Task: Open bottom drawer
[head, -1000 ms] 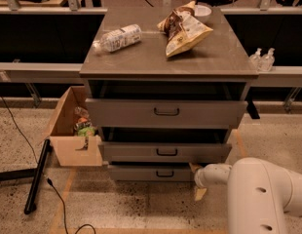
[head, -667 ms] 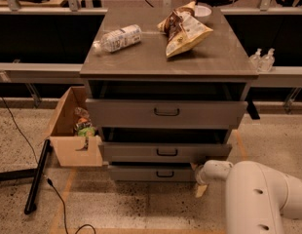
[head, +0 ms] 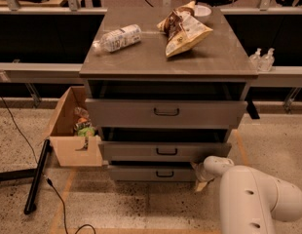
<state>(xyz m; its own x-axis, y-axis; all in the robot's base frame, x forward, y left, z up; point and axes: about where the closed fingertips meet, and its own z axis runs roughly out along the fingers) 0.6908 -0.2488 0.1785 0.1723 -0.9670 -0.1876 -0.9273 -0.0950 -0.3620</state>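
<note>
The grey cabinet (head: 168, 62) has three drawer fronts, each with a black loop handle. The bottom drawer (head: 136, 173) is the shortest and narrowest, just above the floor, with its handle (head: 164, 173) at the centre. A dark gap shows above its front panel. My gripper (head: 198, 178) is low at the right end of the bottom drawer front, close to the cabinet's right corner and well right of the handle. My white arm (head: 258, 199) fills the lower right.
A plastic bottle (head: 118, 38), a chip bag (head: 182, 28) and a white bowl (head: 202, 9) lie on the cabinet top. An open cardboard box (head: 73, 130) stands at the cabinet's left. A black pole (head: 36, 177) and cable lie on the floor at left.
My arm has shifted slightly down and toward the cabinet, bringing the gripper a little closer to the bottom drawer's right end. The drawers have not moved.
</note>
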